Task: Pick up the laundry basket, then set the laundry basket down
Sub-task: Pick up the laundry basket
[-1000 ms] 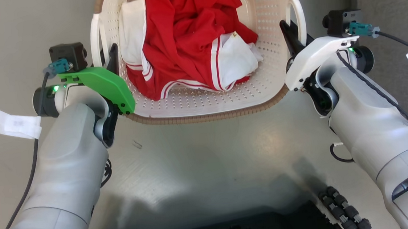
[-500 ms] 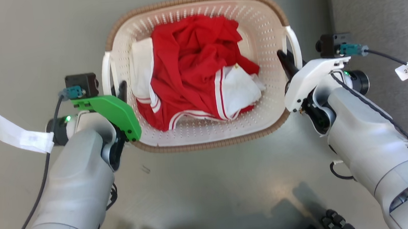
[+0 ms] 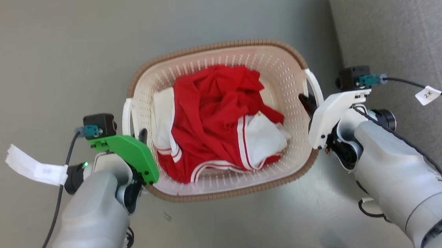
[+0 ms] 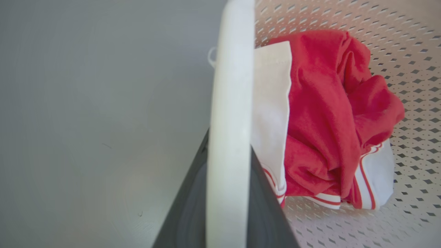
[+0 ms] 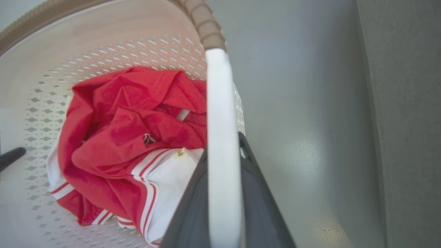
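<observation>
Laundry basket (image 3: 215, 50): left gripper (image 3: 136, 136), right gripper (image 3: 309, 103) clamp its handles (image 3: 126, 115); tag (image 3: 428, 94) starts with "2".

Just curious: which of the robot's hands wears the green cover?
The left gripper, on the left handle of the laundry basket; its cover is green, the right gripper has a white one.

A smooth grey floor (image 3: 42, 55) is lying under everything and is reflecting soft light near the bottom of the head view. A small dark mark (image 3: 167, 216) is sitting on it. Along the right side, a rougher grey strip (image 3: 402, 27) is running beside it. The laundry basket (image 3: 215, 46) is showing over the floor; whether it is touching the floor cannot be told.
</observation>
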